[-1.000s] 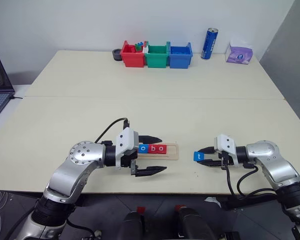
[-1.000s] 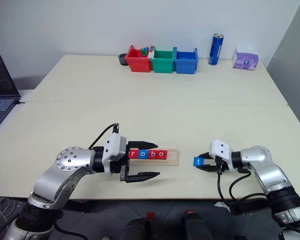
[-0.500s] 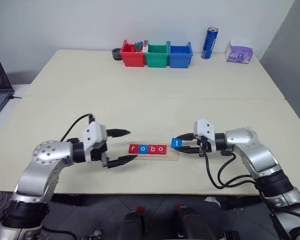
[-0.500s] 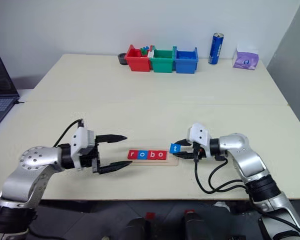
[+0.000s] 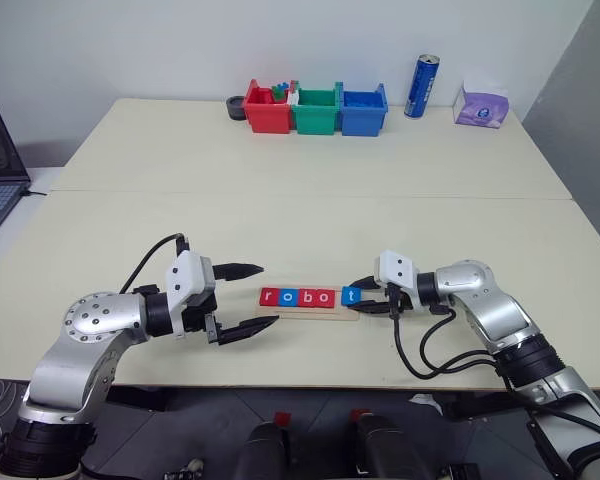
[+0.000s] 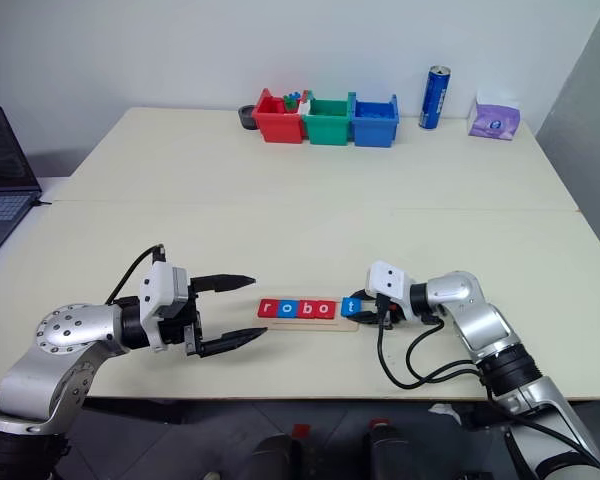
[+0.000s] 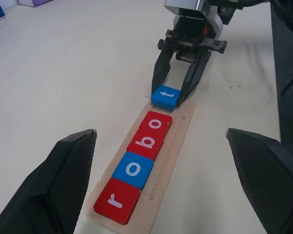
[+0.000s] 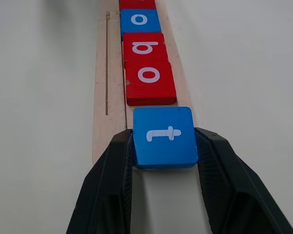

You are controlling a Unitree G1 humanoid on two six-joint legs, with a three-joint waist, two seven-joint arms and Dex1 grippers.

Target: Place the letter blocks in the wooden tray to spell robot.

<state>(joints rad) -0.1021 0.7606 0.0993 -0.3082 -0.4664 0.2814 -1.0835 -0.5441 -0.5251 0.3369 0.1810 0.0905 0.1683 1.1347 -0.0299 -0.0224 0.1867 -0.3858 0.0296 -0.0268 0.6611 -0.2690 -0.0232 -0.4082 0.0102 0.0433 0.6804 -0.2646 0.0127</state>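
The wooden tray [image 7: 173, 141] is mostly covered by four letter blocks, a red r [image 7: 116, 201], blue o [image 7: 133, 169], red b [image 7: 147, 142] and red o [image 7: 156, 123], leaving its groove and near edge bare. The blue t block [image 8: 164, 136] sits at the tray's end just past the last o, whether resting on the wood is unclear. The right gripper [image 8: 164, 161] pinches it between both fingers. The left gripper [image 5: 250, 297] hovers spread and empty near the r end.

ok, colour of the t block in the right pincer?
Blue t block with a white letter; clearest in the right wrist view.
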